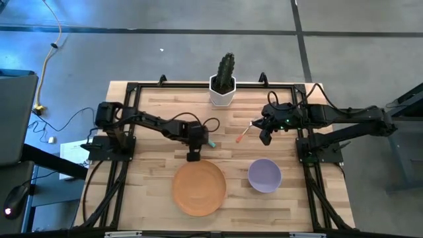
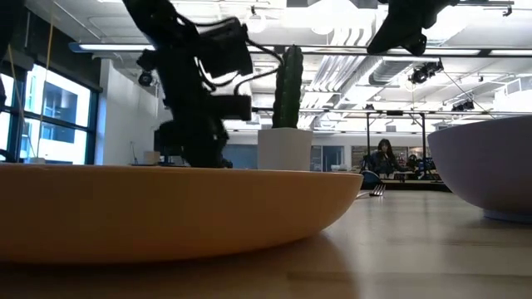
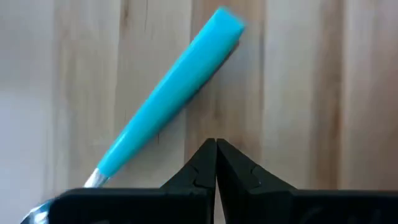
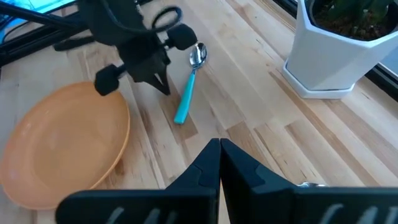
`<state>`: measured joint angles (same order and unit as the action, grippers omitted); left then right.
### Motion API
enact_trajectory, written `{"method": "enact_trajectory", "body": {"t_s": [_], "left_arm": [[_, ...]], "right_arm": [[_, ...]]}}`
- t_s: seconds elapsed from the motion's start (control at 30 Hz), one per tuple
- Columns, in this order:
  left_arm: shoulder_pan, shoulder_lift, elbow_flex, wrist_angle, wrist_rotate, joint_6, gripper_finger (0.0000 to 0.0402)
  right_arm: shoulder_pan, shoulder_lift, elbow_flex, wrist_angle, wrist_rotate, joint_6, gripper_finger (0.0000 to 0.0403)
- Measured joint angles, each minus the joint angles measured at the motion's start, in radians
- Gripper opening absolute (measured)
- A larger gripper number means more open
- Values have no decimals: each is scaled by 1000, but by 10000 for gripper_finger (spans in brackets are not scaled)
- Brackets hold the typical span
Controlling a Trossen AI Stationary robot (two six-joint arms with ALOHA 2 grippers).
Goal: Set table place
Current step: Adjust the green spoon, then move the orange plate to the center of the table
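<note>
The orange plate [image 1: 199, 187] and the lilac bowl [image 1: 265, 175] rest on the table [image 1: 152, 112] near its front. The teal-handled spoon [image 1: 210, 142] lies flat behind the plate and also shows in the right wrist view [image 4: 186, 93]. The orange-handled fork [image 1: 242, 135] lies flat to the spoon's right. My left gripper [image 1: 193, 157] is shut and points down just beside the spoon's teal handle [image 3: 168, 99], close to the plate's far rim. My right gripper [image 1: 266, 139] is shut and empty, raised above the table right of the fork.
A white pot with a green cactus [image 1: 223, 89] stands at the middle of the table's far edge. Black rails [image 1: 125, 132] frame the tabletop. Bare wood lies left of the plate and between the plate and the bowl.
</note>
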<state>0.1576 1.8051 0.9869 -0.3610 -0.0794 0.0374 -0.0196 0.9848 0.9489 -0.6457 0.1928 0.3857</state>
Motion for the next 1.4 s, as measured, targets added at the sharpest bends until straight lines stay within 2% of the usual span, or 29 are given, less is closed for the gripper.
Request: {"method": "enact_trajectory", "body": {"t_s": [0.2, 0.67, 0.83, 1.0, 1.23, 1.4], "left_arm": [[14, 48, 2, 31, 7, -12, 0], [82, 57, 0, 112, -7, -19, 0], [90, 63, 12, 146, -71, -22, 0], [127, 65, 44, 148, -196, -28, 0], [149, 63, 84, 135, -123, -38, 0], [85, 57, 152, 9, -86, -53, 0]], "right_arm": [[0, 0, 0, -1, 0, 17, 0], [0, 0, 0, 5, 0, 18, 0], [1, 0, 0, 7, 0, 20, 0], [1, 0, 0, 7, 0, 25, 0], [1, 0, 0, 7, -13, 25, 0], [1, 0, 0, 7, -19, 20, 0]]}}
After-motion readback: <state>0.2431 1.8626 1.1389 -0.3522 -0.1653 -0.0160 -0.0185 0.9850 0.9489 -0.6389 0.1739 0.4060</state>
